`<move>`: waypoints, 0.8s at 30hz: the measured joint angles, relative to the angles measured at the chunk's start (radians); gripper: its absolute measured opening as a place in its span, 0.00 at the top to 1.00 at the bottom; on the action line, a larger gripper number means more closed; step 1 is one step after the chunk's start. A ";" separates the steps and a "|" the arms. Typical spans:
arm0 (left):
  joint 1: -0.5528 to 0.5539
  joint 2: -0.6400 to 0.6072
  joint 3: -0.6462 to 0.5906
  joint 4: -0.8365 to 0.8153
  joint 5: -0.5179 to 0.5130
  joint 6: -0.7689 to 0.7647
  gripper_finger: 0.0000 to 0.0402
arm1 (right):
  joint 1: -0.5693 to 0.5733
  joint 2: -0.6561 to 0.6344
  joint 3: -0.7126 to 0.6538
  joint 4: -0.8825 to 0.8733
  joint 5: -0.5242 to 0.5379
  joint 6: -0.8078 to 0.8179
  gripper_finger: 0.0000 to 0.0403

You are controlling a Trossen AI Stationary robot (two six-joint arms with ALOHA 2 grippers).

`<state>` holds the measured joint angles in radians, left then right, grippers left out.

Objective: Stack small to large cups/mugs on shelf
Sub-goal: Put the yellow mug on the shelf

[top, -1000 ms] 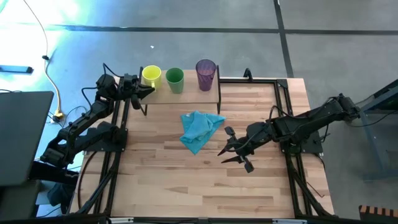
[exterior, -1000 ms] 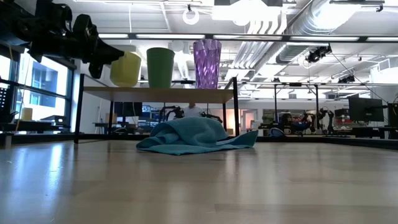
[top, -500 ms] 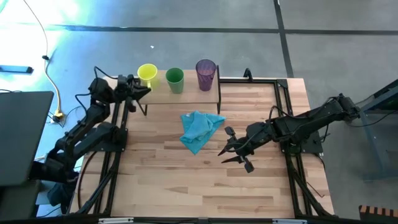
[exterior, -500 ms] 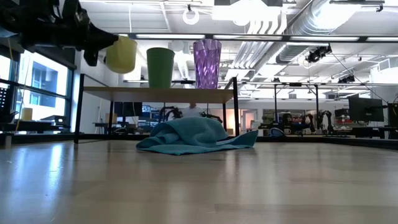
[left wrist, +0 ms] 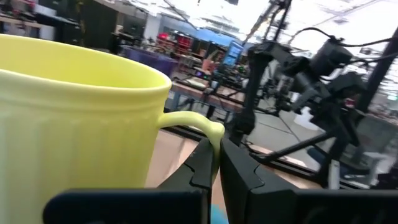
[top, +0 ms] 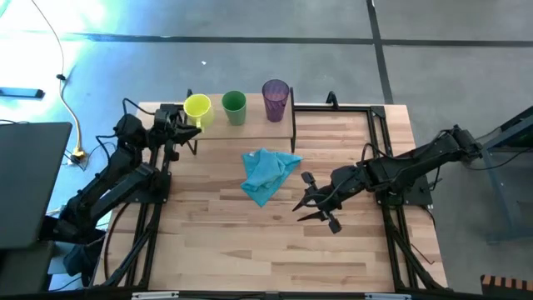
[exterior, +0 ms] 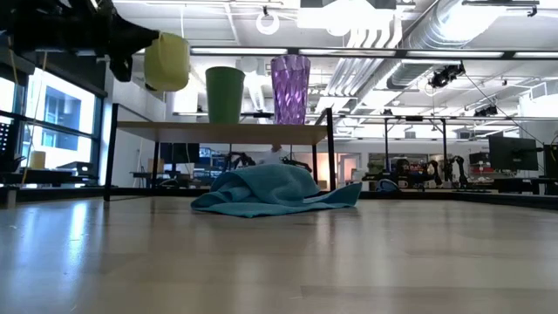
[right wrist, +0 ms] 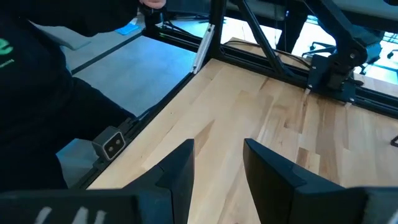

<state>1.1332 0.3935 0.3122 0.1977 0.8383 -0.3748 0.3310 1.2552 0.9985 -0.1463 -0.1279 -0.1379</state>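
- beyond the wooden table point(top: 250, 242) the low view shows a bright workshop hall with ceiling ducts, strip lights and more rigs in the distance.
- at the table's far edge stands the shelf point(exterior: 227, 131), a light-wood board on thin black legs.
- on the shelf the green cup point(top: 234, 107) sits upright, and just beside it, toward the right arm's side, stands the purple tumbler point(top: 276, 97), also upright; the two are apart, not touching.
- the left gripper point(top: 188, 122) is clenched on the handle of the yellow mug point(top: 197, 107); in the left wrist view its fingers point(left wrist: 202, 171) pinch the thin handle where it curves down from the mug point(left wrist: 74, 124).
- in the low view the yellow mug point(exterior: 167, 61) hangs above the shelf's end, clear of the board and tilted a little, higher than the green cup point(exterior: 225, 93) next to it.
- a light blue cloth point(top: 266, 173) lies crumpled on the table in front of the shelf, near its middle.
- the right gripper point(top: 318, 210) hovers over the table beside the cloth, well away from the shelf, its fingers point(right wrist: 180, 171) spread and holding nothing.
- a dark-clothed person point(right wrist: 43, 106) stands at the table's edge in the right wrist view.
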 joint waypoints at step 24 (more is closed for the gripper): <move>-0.532 -0.078 0.000 -0.180 -0.493 0.097 1.00 | 0.025 0.000 0.000 0.024 0.002 0.002 0.68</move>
<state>0.6011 0.3157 0.3122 0.0177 0.3455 -0.2780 0.3565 1.2556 0.9985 -0.1226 -0.1261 -0.1358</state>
